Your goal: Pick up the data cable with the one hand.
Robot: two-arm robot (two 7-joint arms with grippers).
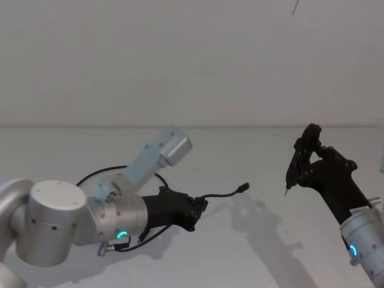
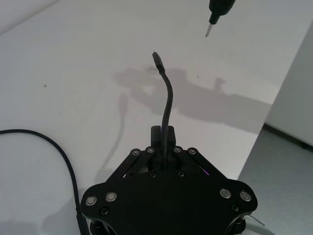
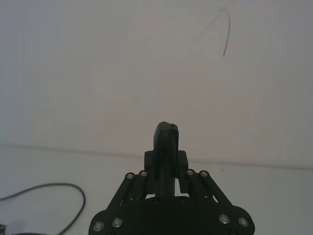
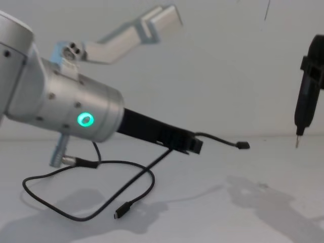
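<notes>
The black angular two-finger left gripper, on a silver cylinder with a green ring, is clamped on the long thin black data cable near one end, whose plug juts forward above the white table. The rest droops in a loop onto the table. The right gripper, at the right, grips a slim black pen-shaped tool, tip down.
</notes>
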